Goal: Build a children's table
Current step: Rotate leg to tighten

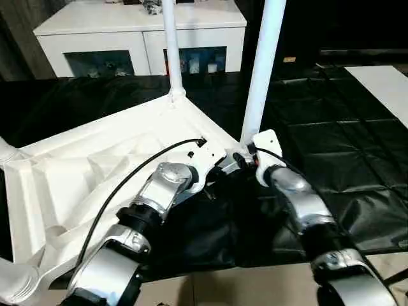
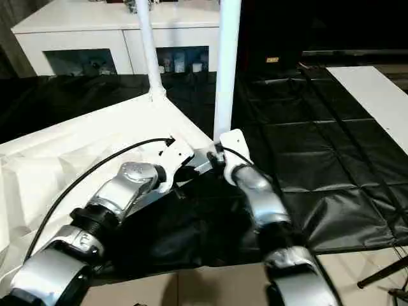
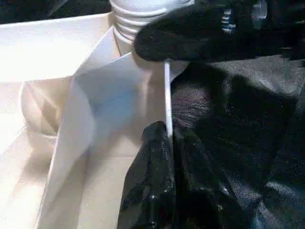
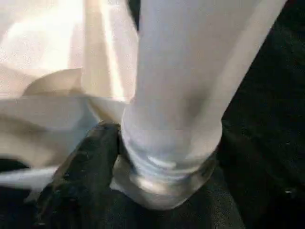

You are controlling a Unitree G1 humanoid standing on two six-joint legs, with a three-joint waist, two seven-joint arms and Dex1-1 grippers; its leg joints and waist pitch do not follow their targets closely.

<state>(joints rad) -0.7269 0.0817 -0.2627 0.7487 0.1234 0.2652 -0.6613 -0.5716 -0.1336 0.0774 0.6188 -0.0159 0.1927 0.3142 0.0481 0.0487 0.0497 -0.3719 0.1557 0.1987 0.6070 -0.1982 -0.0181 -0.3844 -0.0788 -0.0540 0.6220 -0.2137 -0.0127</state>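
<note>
The left gripper's (image 3: 169, 138) fingers are clamped on the upturned table top's (image 1: 95, 159) near rim, while the right gripper's (image 4: 143, 157) fingers stand apart around the near leg's (image 1: 261, 70) base.

Far side, left of centre: I see a white cabinet (image 1: 140, 32) with two glass doors, small items dimly visible behind the glass. Dark curtain or wall (image 1: 19, 38) at far left. In front of me a big table under a black cover (image 1: 331, 146), creased in a grid of folds, shiny where light catches. At far right a white flat panel (image 2: 376, 89) lies on the cover. Near edge: pale tan floor (image 1: 255, 287).
</note>
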